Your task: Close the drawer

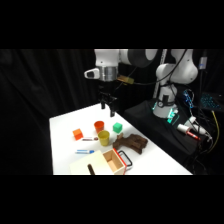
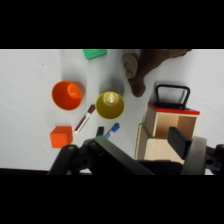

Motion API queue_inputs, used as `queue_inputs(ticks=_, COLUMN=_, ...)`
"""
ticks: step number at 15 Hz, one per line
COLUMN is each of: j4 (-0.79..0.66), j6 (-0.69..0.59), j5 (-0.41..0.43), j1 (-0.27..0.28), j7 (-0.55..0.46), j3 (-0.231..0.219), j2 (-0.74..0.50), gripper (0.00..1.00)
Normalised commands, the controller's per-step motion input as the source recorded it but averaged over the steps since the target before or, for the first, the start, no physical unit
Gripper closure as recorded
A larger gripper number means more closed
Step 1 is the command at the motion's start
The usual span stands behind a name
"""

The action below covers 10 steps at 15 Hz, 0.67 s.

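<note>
The drawer (image 1: 114,161) stands pulled out of the cabinet (image 1: 90,165) at the table's (image 1: 65,130) near edge, its red front and dark loop handle (image 2: 172,95) facing the brown lumpy object (image 1: 132,143). From the wrist view the open drawer (image 2: 172,125) looks empty, showing only bare wood inside.

The gripper (image 1: 108,105) hangs high above the table's far side, well apart from the drawer; its fingers are open.

The orange cup (image 2: 67,95) and yellow cup (image 2: 110,104) stand upright near each other; both appear empty. A small marker (image 2: 85,118) lies between them. An orange block (image 2: 61,136), a green block (image 1: 117,127) and a blue-tipped pen (image 2: 112,129) lie nearby.
</note>
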Motion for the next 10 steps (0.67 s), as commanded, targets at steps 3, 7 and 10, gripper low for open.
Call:
queue_inputs(ticks=3, j4=-0.21, j6=0.30, j5=0.045, j1=0.111, j7=0.08, j3=0.094, j2=0.04, gripper=0.00)
queue_inputs(ticks=7, j4=-0.21, j6=0.41, j5=-0.003, j1=0.098, j7=0.19, j3=0.070, j2=0.05, gripper=0.00)
queue_inputs(ticks=10, j4=-0.17, j6=0.51, j5=-0.153, j1=0.092, j7=0.35, j3=0.029, j2=0.13, gripper=0.00)
